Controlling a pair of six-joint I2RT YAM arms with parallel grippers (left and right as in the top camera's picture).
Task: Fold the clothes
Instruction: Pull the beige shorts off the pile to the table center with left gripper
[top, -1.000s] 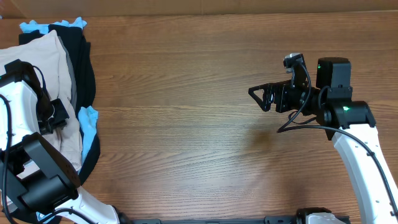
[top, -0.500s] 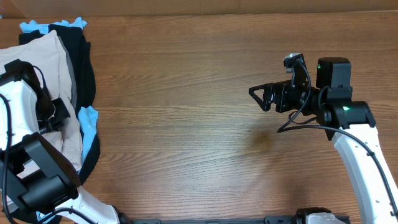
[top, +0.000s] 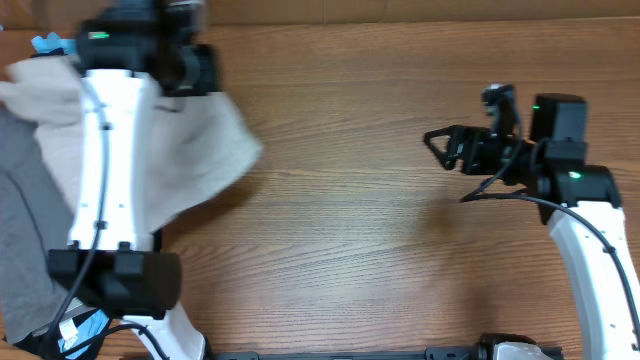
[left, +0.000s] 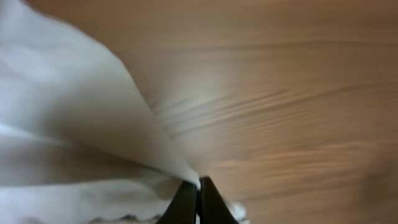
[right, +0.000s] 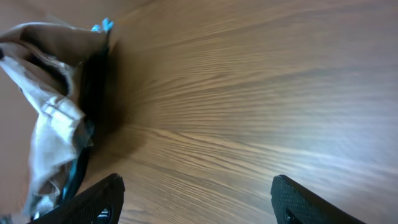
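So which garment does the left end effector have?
The beige shorts, hanging from the shut left end effector; the grey garment lies flat.

Brown wood-grain surface here, smooth with fine straight grain and a low satin sheen, and the light beige cloth shorts look soft and matt, rumpled into loose folds. The plain grey cloth garment reads just as dull and soft, while the left arm's white plastic shell shines smooth and the jaws of the right gripper are matt black plastic.
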